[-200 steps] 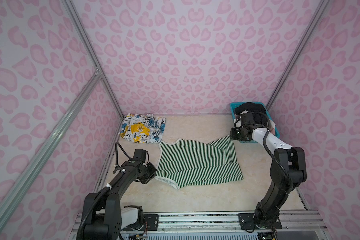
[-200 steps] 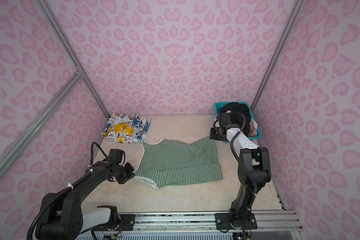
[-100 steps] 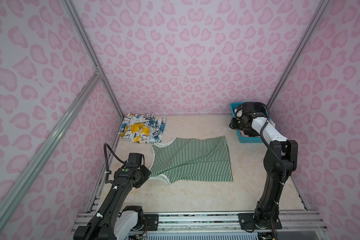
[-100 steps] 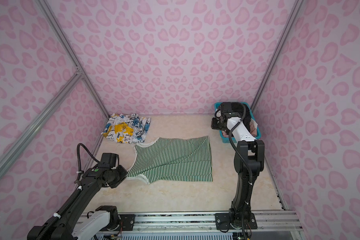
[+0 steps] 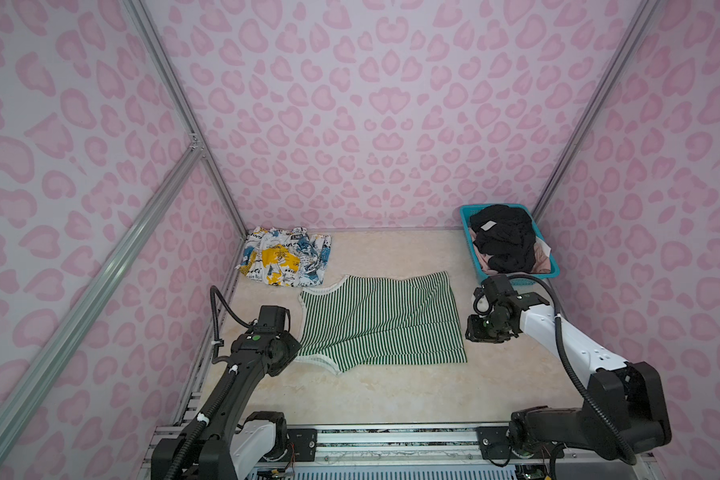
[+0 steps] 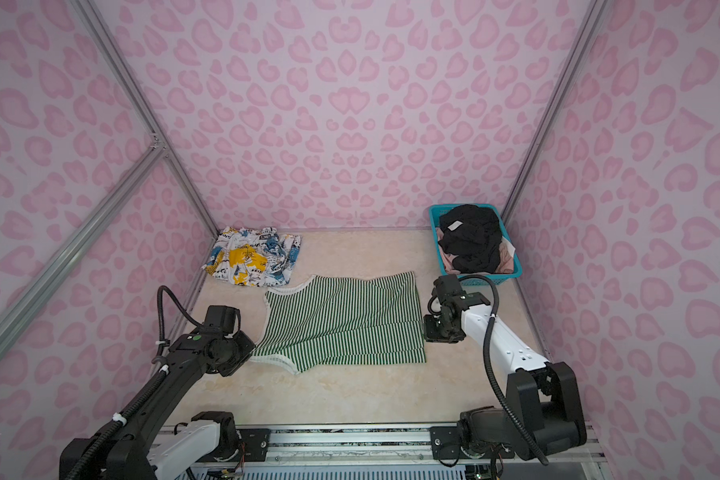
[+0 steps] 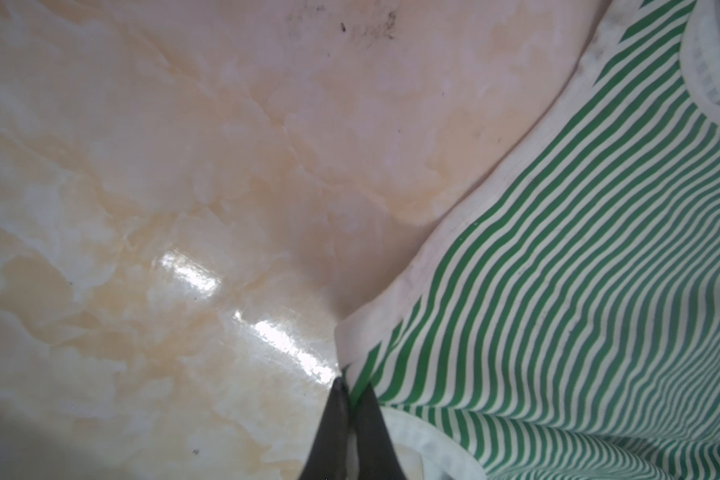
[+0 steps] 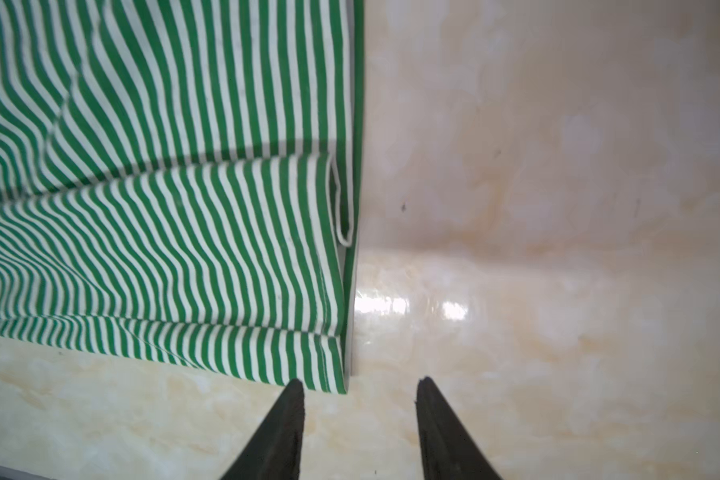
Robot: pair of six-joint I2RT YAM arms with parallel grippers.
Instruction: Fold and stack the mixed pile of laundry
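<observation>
Mid-table the green-and-white striped fabric top [image 5: 379, 320] lies part-folded, left gripper [image 7: 352, 384] pinching its edge, right gripper [image 8: 360, 386] spread beside its hem; white splash-print garment [image 5: 285, 259] folded far-left, black garment [image 5: 501, 243] unfolded in far-right teal basket [image 5: 466, 226].

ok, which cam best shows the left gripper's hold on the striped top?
Left wrist: left gripper pinched shut on the white trim of the striped top. In both top views the arm hides the jaws. Right wrist shows only its hem end.

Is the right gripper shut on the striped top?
No, the right gripper stands open at a corner of the striped top, with nothing pinched.
</observation>
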